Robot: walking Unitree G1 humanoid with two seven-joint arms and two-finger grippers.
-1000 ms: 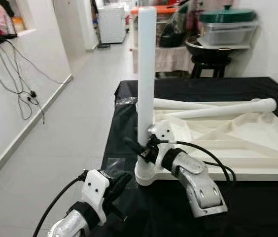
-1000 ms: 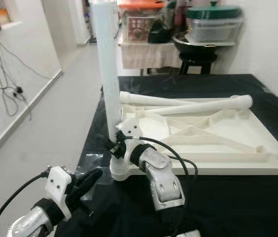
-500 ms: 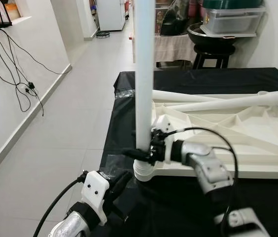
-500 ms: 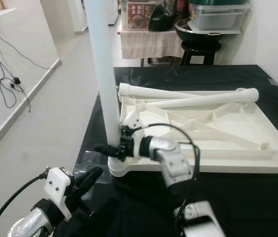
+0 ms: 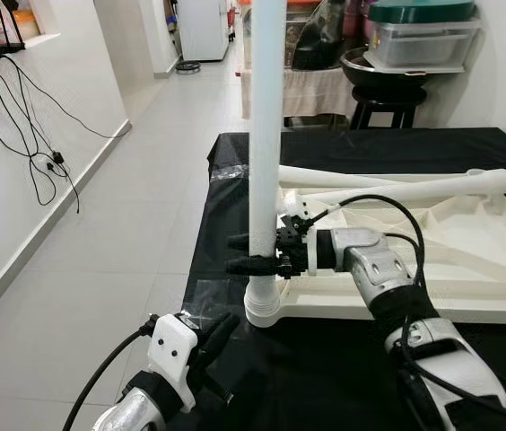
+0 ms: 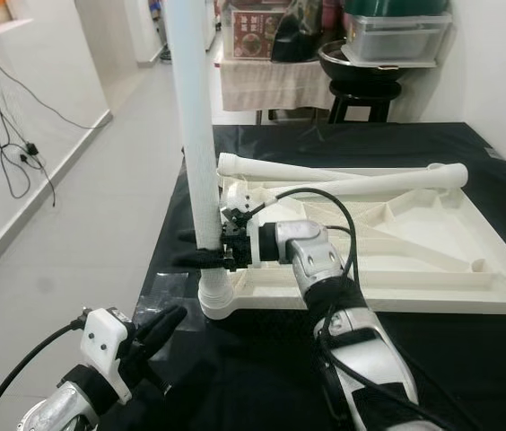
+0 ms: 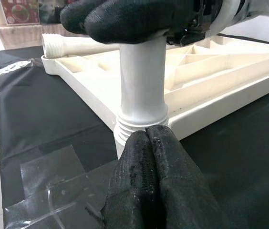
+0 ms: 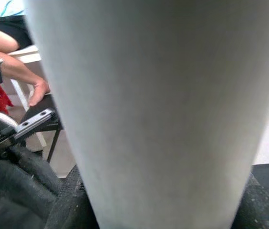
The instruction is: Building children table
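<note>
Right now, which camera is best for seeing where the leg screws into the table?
The left wrist view: the leg's threaded base sits close and sharp at the tabletop corner. Both eye views show that joint small, below the right end effector. The right wrist view shows bare leg.

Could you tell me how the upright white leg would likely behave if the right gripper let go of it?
The upright leg is tall and slim, so probably top-heavy; its base sits in the tabletop's corner socket, which may hold it. It looks like rigid, light plastic. The right gripper clamps it low down.
</note>
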